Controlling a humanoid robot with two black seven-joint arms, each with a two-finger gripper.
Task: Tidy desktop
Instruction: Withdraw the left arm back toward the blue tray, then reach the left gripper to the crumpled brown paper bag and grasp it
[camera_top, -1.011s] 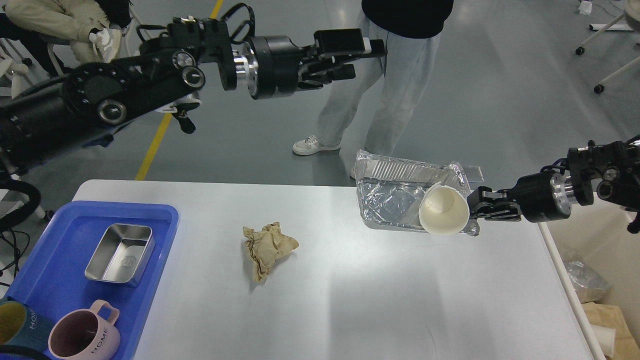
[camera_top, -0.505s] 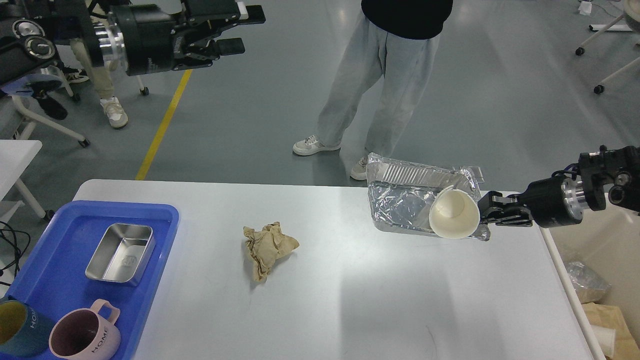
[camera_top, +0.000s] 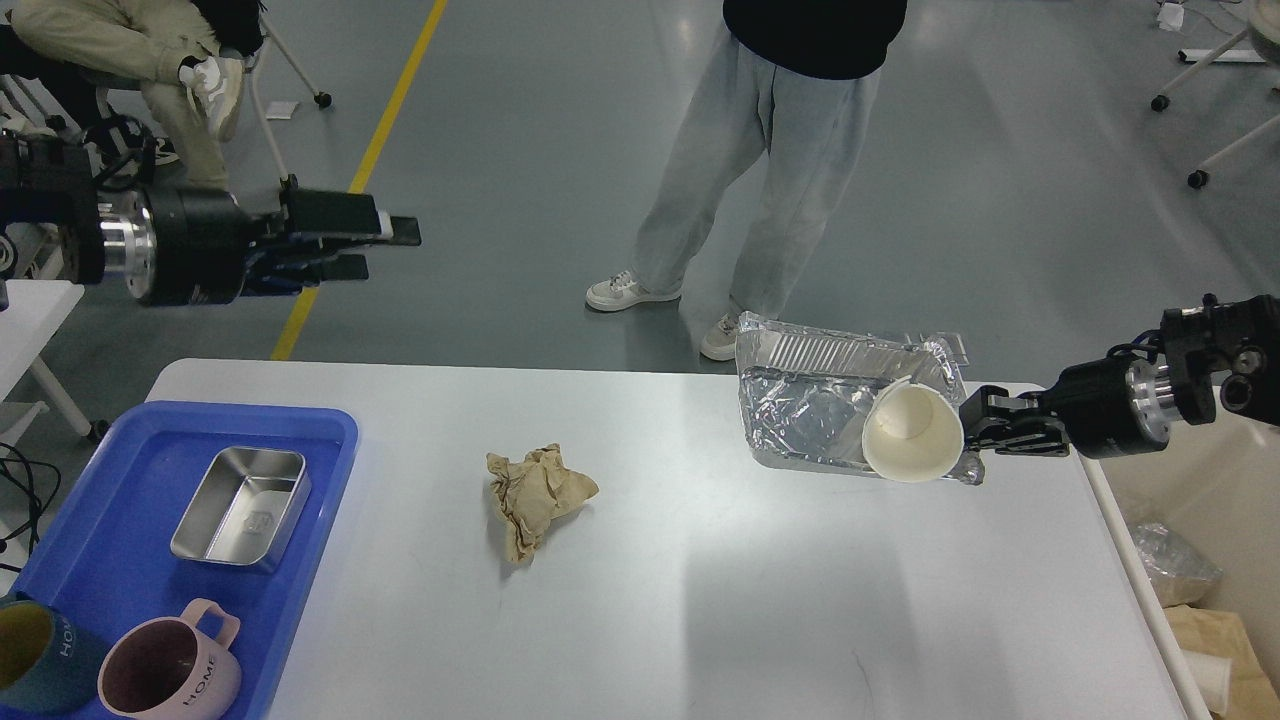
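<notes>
Half done at best, I'd say: the blue tray (camera_top: 320, 440) already held a steel tin (camera_top: 240, 506) and mugs, but crumpled paper (camera_top: 535, 497) sat mid-tabletop (camera_top: 700, 600), well left of the right tool (camera_top: 985, 432). That tool was clamped on the foil tray (camera_top: 810, 410) with a paper cup (camera_top: 912, 433) inside, near the tabletop's right edge. Left tool (camera_top: 385, 248) hovered empty, fingers parted, off beyond the far-left corner.

A lab: grey floor (camera_top: 560, 150), yellow line (camera_top: 375, 150), rolling chairs (camera_top: 1215, 150).
</notes>
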